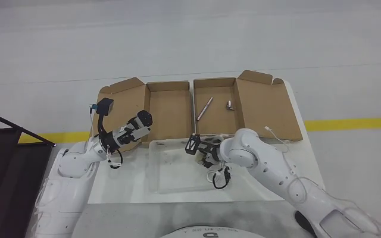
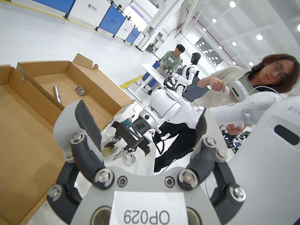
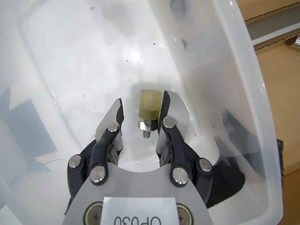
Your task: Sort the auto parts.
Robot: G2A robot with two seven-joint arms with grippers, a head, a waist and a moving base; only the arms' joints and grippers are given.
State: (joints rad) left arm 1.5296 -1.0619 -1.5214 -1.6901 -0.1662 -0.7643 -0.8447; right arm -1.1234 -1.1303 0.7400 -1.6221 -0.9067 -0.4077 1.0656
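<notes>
- The pick-up step was judged to be in hand: the right claw (image 3: 142, 99) was set inside the clear plastic bin (image 3: 234, 47), partly open, with nothing gripped.
- A yellowish rubber bumper with a threaded stud (image 3: 148, 106) was bracketed by it, 1 pad touching, the other apart.
- The left claw (image 2: 142, 114) was held wide open and empty near the left carton (image 1: 169, 110).
- Closure on the bumper and a lift clear of the bin wall would be called for next, then a choice of carton; 1 rod (image 1: 205, 108) and 1 metal block (image 1: 230, 106) lay in the right carton (image 1: 262, 113).
</notes>
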